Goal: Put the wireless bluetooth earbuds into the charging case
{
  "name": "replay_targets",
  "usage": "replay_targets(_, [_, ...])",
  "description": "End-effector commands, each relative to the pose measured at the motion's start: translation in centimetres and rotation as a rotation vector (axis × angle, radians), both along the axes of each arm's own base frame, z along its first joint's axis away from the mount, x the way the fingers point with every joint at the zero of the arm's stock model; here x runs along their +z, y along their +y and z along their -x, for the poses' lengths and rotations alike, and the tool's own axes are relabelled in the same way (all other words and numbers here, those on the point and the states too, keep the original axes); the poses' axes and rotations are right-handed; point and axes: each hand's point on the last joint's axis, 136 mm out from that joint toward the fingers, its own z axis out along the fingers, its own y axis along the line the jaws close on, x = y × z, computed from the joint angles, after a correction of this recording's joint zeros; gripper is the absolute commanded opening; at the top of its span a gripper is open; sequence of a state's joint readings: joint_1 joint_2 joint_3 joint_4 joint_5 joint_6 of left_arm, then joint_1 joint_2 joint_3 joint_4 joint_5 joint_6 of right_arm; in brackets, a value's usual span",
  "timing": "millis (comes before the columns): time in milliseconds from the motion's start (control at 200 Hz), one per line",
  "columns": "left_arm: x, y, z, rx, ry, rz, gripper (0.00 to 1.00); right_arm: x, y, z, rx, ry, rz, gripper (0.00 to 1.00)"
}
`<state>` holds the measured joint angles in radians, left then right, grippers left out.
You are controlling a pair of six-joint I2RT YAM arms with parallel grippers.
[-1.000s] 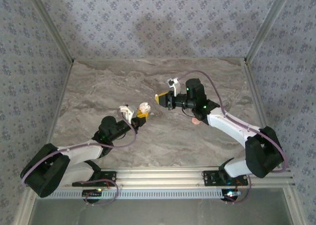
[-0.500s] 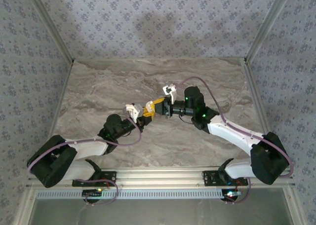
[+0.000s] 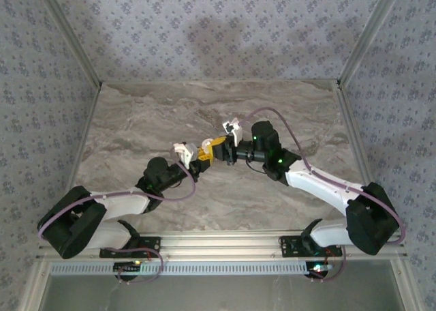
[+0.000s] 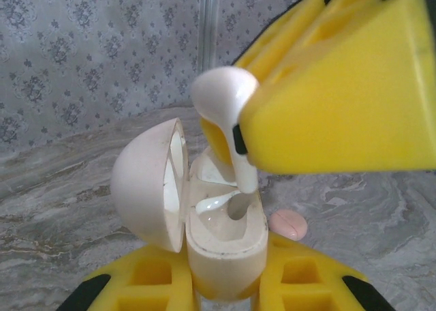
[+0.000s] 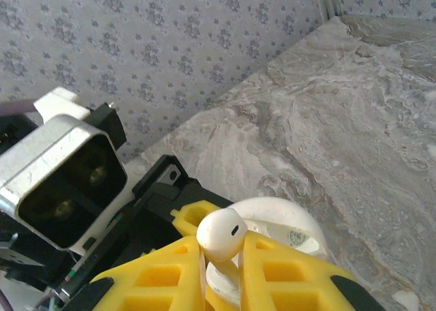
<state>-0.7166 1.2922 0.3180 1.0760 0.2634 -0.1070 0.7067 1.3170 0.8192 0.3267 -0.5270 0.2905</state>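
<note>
The white charging case (image 4: pixel 225 249) stands upright between my left gripper's yellow fingers (image 4: pixel 146 277), its lid (image 4: pixel 144 181) swung open to the left. My left gripper (image 4: pixel 225 284) is shut on the case's base. My right gripper (image 5: pixel 222 270) is shut on one white earbud (image 5: pixel 221 232), head up and stem pointing down. In the left wrist view that earbud (image 4: pixel 225 96) hangs over the case, with its stem tip at the rim of the near socket. From above, the two grippers meet at mid-table, left gripper (image 3: pixel 198 160) against right gripper (image 3: pixel 216 147).
A small pink disc (image 4: pixel 289 224) lies on the marble table (image 3: pixel 136 120) to the right of the case. Patterned walls close in the table at the back and both sides. The left wrist camera housing (image 5: pixel 61 178) sits close by the right fingers.
My right gripper has moved a little with the earbud to meet the left gripper. The left arm has moved the case a little to the right. The earbud now sits over the open case.
</note>
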Motion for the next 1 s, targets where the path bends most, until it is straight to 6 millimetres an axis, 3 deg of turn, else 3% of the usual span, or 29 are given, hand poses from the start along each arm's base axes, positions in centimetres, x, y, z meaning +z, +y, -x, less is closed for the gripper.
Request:
replay_targets(0, [3.7,-0.2,-0.2,0.007,-0.069,0.083,0.09,-0.5,-0.4,0.3,-0.015,-0.037,0.046,0.18])
replay_targets(994, [5.7,0.2,-0.6,0.045,-0.085,0.126,0.1,-3.3,-0.2,-0.3,-0.097,-0.08,0.172,0.21])
